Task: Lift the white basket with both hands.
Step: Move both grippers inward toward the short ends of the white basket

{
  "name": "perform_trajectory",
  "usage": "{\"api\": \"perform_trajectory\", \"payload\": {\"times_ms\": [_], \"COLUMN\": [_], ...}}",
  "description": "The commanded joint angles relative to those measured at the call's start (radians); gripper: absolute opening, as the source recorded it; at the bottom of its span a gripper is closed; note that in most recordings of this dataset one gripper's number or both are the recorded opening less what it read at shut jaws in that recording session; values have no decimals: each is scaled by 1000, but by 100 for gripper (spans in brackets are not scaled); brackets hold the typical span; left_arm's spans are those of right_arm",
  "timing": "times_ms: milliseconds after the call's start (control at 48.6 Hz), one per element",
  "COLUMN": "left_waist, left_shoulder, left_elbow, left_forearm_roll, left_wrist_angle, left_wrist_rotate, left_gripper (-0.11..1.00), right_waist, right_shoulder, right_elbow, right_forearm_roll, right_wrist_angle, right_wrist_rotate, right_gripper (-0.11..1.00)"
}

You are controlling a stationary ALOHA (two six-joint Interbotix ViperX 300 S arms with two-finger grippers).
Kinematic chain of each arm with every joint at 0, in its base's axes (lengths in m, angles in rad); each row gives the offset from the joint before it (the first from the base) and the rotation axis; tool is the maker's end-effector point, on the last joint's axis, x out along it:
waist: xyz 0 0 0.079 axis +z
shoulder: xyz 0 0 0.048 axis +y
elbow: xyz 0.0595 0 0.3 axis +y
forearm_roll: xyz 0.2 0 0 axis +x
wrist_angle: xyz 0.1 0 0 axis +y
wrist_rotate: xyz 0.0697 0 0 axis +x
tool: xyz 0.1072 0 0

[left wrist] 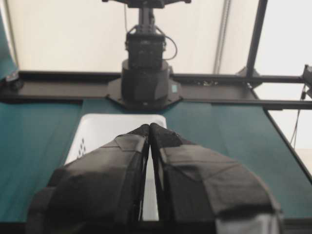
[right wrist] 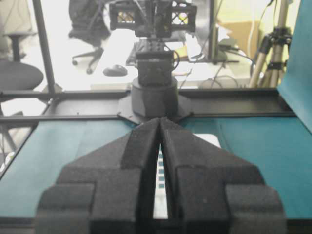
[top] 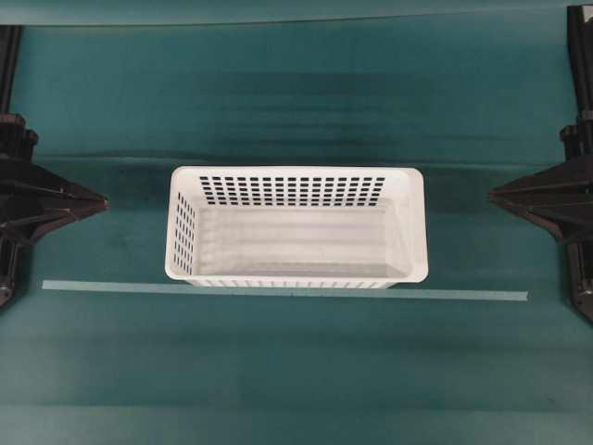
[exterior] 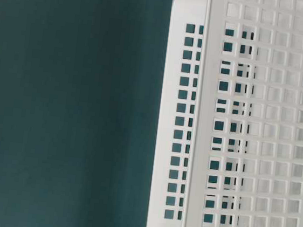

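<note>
At the far left of the overhead view we find the left gripper (top: 100, 199), its fingers pressed tip to tip and holding nothing, pointing inward at the white basket (top: 296, 226) but well apart from it. We judge that both arms are parked at their rest posts, so no step of the lift has begun; each pincer will need to spread before it can take the rim.

In the middle, the basket sits upright and empty on the teal table (top: 296, 371), its long sides running across the view and its near wall just touching a pale tape strip (top: 463, 295). We take that strip for a placement mark: it lines the basket up midway between the arms, with one short end toward each, which suits a two-sided grasp.

At the right, the right gripper (top: 493, 195) mirrors the other, drawn to a point, carrying nothing and likewise well apart from the basket.

The overhead view alone gives the gaps on both sides. The table-level view, which appears turned on its side, shows only the basket's square-holed wall (exterior: 258, 130) close up against teal, with no gripper in it. The left wrist view confirms the fingertips (left wrist: 149, 127) meet, with a slim gap lower down, and shows the basket's end (left wrist: 112, 129) straight ahead. The right wrist view shows its own fingertips (right wrist: 160, 120) closed the same way, hiding most of the basket (right wrist: 210, 140)
</note>
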Motion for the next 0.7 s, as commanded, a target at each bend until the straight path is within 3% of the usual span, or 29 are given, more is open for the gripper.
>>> {"api": "perform_trajectory", "payload": {"times_ms": [0, 62, 165, 329, 473, 576, 679], "left_waist": [3, 2, -2, -3, 15, 28, 31], "left_shoulder": [28, 38, 52, 72, 106, 147, 183], "left_elbow": [-49, -75, -120, -199, -278, -336, -364], "left_forearm_roll": [9, 11, 11, 11, 11, 17, 17], "left_wrist_angle": [18, 52, 132, 273, 443, 572, 663], "left_wrist_rotate": [-46, -94, -199, -390, -612, -788, -902], "left_gripper": [14, 9, -2, -3, -3, -3, -3], "right_waist": [8, 11, 2, -5, -80, -135, -176], "right_shoulder": [9, 18, 37, 78, 110, 130, 172], "right_elbow": [-23, -61, -123, -209, -276, -295, -310], "right_forearm_roll": [11, 100, 187, 250, 325, 330, 331], "right_wrist_angle": [-8, 21, 101, 285, 383, 442, 589], "right_wrist_rotate": [20, 40, 107, 230, 434, 568, 670], "right_gripper": [9, 13, 2, 2, 2, 2, 2]}}
